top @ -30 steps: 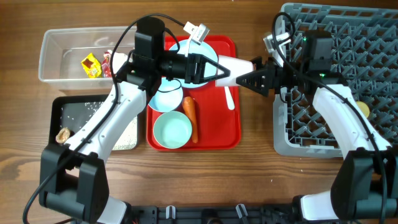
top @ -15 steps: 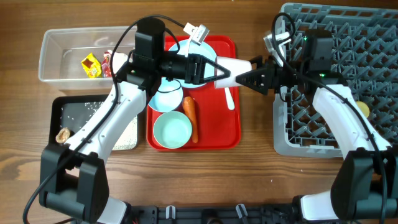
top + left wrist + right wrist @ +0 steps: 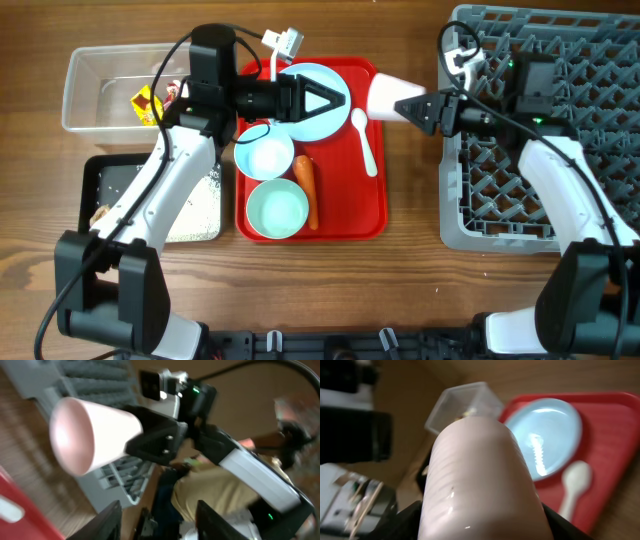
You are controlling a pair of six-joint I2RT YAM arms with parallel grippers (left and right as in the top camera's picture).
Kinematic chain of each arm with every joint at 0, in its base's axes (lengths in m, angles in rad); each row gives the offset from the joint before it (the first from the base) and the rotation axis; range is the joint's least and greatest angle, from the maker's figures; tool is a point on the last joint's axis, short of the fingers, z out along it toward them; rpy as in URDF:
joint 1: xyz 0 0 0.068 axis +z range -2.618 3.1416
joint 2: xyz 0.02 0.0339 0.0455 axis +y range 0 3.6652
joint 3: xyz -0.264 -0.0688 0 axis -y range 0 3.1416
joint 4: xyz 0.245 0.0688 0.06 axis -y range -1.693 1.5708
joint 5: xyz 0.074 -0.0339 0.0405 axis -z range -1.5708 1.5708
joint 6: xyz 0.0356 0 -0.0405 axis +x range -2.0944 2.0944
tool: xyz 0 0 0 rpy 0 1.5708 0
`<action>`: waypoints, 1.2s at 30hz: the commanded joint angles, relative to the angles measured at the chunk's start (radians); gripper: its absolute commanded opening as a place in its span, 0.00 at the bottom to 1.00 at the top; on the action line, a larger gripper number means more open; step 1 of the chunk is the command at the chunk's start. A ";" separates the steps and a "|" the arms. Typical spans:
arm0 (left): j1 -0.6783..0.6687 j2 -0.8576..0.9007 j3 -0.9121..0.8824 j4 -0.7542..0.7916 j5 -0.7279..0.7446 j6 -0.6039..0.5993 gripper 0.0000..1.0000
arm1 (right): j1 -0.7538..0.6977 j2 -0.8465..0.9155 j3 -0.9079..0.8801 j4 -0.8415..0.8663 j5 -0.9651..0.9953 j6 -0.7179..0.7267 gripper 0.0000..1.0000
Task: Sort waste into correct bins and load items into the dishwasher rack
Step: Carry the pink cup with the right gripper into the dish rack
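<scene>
The small pink cup point(image 3: 388, 97) hangs above the red tray's right edge, held on its side by my right gripper point(image 3: 422, 107), which is shut on it. It fills the right wrist view point(image 3: 480, 480) and also shows in the left wrist view point(image 3: 90, 435). My left gripper point(image 3: 330, 100) is open and empty over the pale blue plate point(image 3: 322, 122), a short gap left of the cup. Two pale bowls point(image 3: 266, 156) point(image 3: 277, 210), an orange carrot point(image 3: 306, 190) and a white spoon point(image 3: 365, 142) lie on the red tray. The grey rack point(image 3: 590, 90) is at the right.
The red tray point(image 3: 345, 215) sits in the middle. The clear tub point(image 3: 100, 70) at the back left holds a yellow wrapper point(image 3: 147, 103). The black tray point(image 3: 115, 185) below it holds white grains point(image 3: 205, 215) and a brown lump point(image 3: 102, 215).
My left gripper has let go of the pink cup, opened and drawn back left over the plate. My right gripper keeps the cup and has moved it a little right, toward the rack.
</scene>
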 commanded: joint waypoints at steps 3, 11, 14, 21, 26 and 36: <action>0.007 0.005 0.006 -0.187 -0.349 0.006 0.57 | -0.011 -0.086 0.222 -0.333 0.386 -0.074 0.60; 0.005 0.005 0.006 -0.469 -0.781 0.006 1.00 | -0.069 -0.107 0.554 -0.737 0.690 -0.118 0.58; 0.005 0.005 0.006 -0.485 -0.826 0.005 1.00 | -0.132 -0.107 0.576 -0.822 0.810 -0.080 0.58; 0.005 0.005 0.006 -0.483 -0.864 0.005 1.00 | -0.344 -0.107 0.576 -0.923 0.978 0.024 0.58; 0.005 0.005 0.006 -0.484 -0.864 0.005 1.00 | -0.513 -0.106 0.576 -0.935 1.130 0.127 0.59; 0.005 0.005 0.006 -0.484 -0.864 0.005 1.00 | -0.621 0.011 0.575 -0.891 1.184 0.179 0.59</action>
